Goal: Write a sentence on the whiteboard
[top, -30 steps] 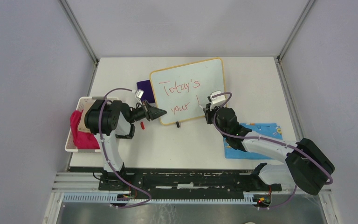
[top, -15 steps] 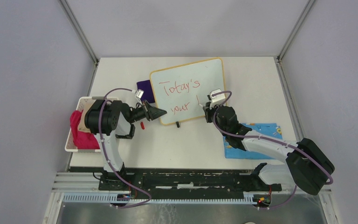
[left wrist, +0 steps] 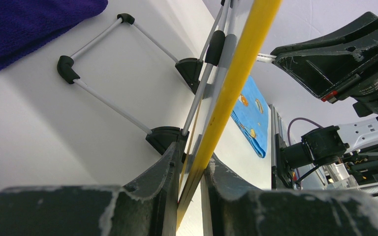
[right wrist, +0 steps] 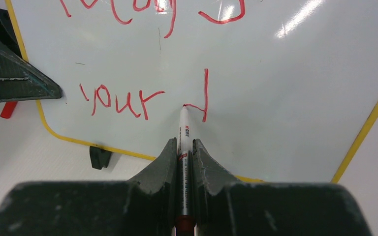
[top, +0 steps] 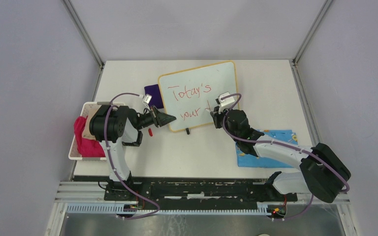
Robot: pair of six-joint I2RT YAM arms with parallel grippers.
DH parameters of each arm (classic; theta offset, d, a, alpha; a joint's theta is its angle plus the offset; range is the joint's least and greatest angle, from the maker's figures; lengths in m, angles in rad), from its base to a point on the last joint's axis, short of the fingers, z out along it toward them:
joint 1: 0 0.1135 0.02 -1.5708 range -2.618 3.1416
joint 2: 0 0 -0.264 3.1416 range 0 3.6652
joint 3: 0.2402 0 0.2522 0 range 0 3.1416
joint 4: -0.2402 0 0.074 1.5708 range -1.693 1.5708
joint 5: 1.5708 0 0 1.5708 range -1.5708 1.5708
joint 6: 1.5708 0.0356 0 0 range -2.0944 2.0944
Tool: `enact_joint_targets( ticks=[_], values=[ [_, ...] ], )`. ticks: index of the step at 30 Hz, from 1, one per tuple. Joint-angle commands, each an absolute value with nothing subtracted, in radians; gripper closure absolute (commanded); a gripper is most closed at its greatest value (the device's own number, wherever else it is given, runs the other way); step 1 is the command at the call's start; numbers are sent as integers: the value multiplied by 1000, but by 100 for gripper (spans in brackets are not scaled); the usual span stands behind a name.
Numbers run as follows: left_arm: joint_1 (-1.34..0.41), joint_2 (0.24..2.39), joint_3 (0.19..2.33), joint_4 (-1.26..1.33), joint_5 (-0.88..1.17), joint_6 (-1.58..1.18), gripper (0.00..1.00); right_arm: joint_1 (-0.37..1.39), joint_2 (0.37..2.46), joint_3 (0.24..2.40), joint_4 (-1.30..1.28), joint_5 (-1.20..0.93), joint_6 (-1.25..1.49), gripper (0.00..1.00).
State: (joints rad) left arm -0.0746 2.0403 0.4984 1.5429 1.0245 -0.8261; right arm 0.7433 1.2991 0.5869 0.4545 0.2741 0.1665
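- Red handwriting, the sentence (top: 191,101), runs in two lines across the whiteboard (top: 221,78): "Totay's" above and "your" below, followed by an upright stroke with a short hooked line at its foot.
- That whiteboard stands tilted at the far middle of the desk (top: 187,152). It is propped on a thin wire stand (left wrist: 103,98) with black feet and edged by a yellow frame (left wrist: 236,73).
- My left end effector (left wrist: 189,164) is pinching the yellow frame low on the board's left edge, one finger on each face.
- My right end effector (right wrist: 182,147) is pressed onto a white marker (right wrist: 183,132), which lies lengthwise between the fingers.
- The marker's tip touches the board at the short hooked line, just left of the upright stroke.
- A purple cloth (top: 151,92) lies on the desk beside the board's left edge, on the far side of my left end effector.
- A small red item (top: 150,132) lies on the desk near my left end effector.
- A blue patterned cloth (top: 280,135) lies on the near right of the desk, partly under my right arm.
- A white basket (top: 74,152) holding pink fabric (top: 86,142) sits at the desk's left edge.
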Motion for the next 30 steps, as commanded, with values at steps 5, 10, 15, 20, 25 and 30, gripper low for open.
enact_joint_targets(
  ticks=[5,10,15,20,25,30],
  values=[
    [-77,2074,497,1693,1002,-871,98,739,1303,601,485,236,166,100],
    [-77,2074,495,1693,1002,-871,98,740,1288,564,482,246,168,100],
    [-77,2075,496,1694,1002,-871,98,739,1270,537,471,271,163,100],
    [-77,2072,495,1694,1003,-871,98,739,1258,538,460,310,157,100],
    [-77,2072,495,1693,1003,-871,98,738,1249,552,454,348,149,100],
    [-77,2073,495,1694,1002,-871,98,737,1245,569,453,361,146,100]
  ],
)
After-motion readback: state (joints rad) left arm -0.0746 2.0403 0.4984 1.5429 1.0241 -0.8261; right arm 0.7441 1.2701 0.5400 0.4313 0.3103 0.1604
